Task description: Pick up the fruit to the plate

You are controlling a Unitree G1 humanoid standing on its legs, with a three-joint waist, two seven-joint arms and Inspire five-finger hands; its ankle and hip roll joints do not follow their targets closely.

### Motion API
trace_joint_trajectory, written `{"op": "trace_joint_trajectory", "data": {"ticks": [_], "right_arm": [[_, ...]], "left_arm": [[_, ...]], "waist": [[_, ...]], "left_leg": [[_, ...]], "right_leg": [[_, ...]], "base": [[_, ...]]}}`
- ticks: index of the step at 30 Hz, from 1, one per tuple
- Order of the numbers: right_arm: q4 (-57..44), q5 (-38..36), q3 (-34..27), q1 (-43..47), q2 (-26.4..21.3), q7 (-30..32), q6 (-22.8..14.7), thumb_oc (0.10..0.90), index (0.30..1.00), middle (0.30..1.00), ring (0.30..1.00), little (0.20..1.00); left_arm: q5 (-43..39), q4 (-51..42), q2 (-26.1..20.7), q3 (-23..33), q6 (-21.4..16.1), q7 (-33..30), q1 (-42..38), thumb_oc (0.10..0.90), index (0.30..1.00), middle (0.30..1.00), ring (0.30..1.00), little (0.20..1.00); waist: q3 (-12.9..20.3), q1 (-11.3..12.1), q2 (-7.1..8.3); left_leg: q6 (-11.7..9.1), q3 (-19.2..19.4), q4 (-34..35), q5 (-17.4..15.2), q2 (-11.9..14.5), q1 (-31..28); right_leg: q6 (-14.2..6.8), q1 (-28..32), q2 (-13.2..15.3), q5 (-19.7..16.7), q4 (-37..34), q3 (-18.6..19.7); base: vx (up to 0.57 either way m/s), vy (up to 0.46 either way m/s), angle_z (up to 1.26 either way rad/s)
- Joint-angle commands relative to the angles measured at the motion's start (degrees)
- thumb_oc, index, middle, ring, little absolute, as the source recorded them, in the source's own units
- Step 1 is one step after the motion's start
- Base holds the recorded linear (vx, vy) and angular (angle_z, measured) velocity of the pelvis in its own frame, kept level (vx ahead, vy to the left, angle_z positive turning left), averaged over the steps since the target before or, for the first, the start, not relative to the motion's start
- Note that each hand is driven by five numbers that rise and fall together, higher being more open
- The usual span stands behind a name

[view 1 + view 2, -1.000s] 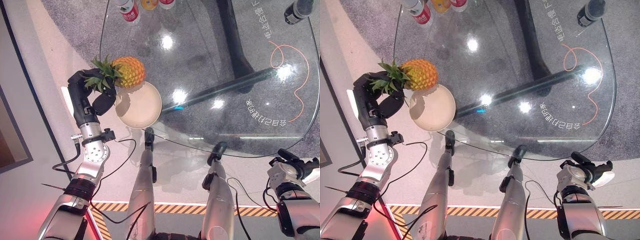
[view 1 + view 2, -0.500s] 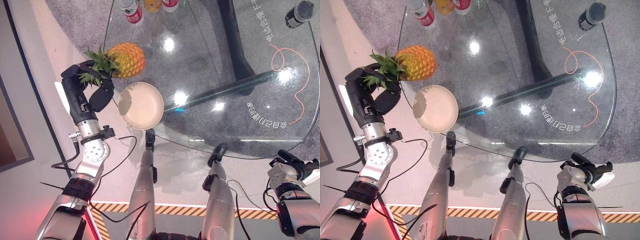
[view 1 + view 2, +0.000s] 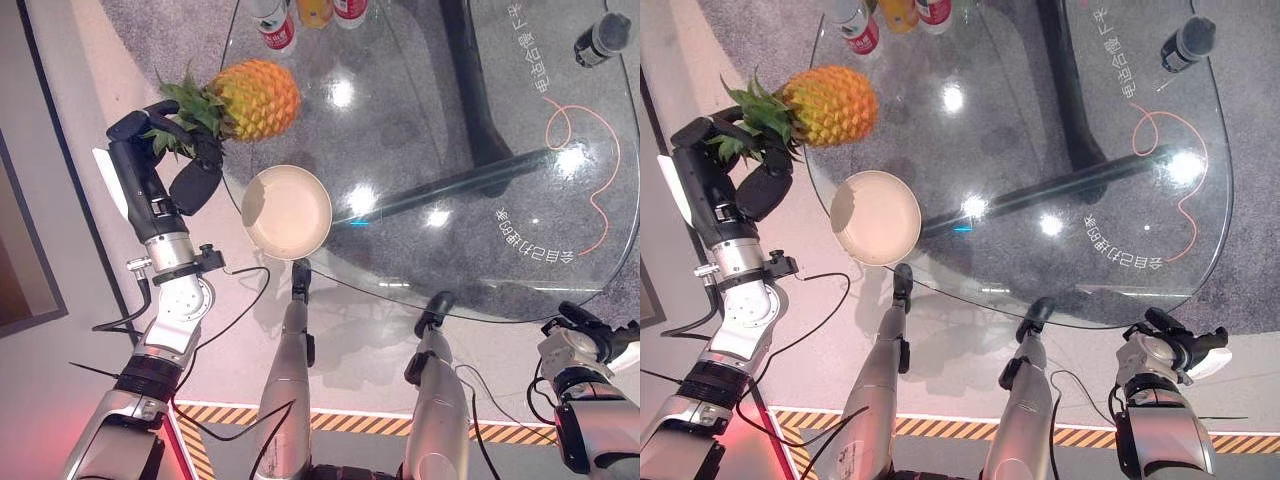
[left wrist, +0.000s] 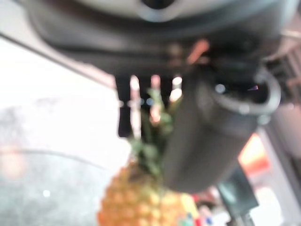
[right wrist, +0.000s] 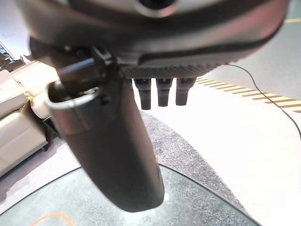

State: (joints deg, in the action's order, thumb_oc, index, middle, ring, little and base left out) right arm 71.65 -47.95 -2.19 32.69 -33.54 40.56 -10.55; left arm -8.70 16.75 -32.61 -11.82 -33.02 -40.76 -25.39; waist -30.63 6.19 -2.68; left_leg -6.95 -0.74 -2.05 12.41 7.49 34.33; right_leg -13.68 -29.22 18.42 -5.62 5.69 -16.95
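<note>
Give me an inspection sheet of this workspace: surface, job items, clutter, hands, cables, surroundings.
Surface: glass table, see-through, printed with white characters and an orange squiggle.
Job's things: pineapple held by its leafy crown, beyond the plate; plate empty, near the table's near edge.
Clutter: bottles at the far edge; a dark cylinder at the far right.
Hands: left hand curled round the pineapple's crown; right hand low at the right, off the table, fingers straight, holding nothing.
Cables: nothing seen on the table.
Surroundings: grey carpet under the table; striped floor tape near the robot.
</note>
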Motion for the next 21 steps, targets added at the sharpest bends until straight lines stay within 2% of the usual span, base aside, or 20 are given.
{"op": "trace_joint_trajectory", "data": {"ticks": [1,10,21], "right_arm": [[2.6,-1.5,-1.3,-4.1,-5.0,1.1,-2.8,0.8,0.9,0.9,0.9,0.9],[3.0,-1.5,-1.7,-4.8,-5.8,1.1,-2.3,0.8,0.9,0.9,0.9,0.9],[4.2,-2.1,-1.7,-5.4,-7.4,0.5,-1.7,0.8,0.9,0.9,0.9,0.9]], "left_arm": [[2.0,-6.7,-2.5,6.6,-5.0,-2.9,-4.5,0.1,0.3,0.3,0.3,0.2],[1.8,-3.8,-3.4,5.8,-3.5,-0.4,-1.2,0.1,0.3,0.3,0.3,0.2],[2.3,-0.9,-4.0,3.5,-2.4,-0.6,1.9,0.1,0.3,0.3,0.3,0.2]], "waist": [[0.8,1.1,0.01],[0.8,1.9,-0.55],[0.8,2.5,-1.29]], "left_leg": [[-0.6,0.4,-0.4,-4.2,0.7,-2.1],[-0.6,0.0,-0.6,-4.0,0.7,-2.4],[-0.7,0.3,-0.4,-4.1,0.9,-3.0]], "right_leg": [[2.2,-1.9,-2.2,-0.4,4.2,-0.6],[2.3,-1.4,-2.1,0.2,5.0,-1.0],[2.1,-1.6,-1.5,1.2,6.8,-1.3]], "base": [[-0.01,-0.004,0.03],[0.0,0.0,0.0],[0.01,0.008,0.05]]}}
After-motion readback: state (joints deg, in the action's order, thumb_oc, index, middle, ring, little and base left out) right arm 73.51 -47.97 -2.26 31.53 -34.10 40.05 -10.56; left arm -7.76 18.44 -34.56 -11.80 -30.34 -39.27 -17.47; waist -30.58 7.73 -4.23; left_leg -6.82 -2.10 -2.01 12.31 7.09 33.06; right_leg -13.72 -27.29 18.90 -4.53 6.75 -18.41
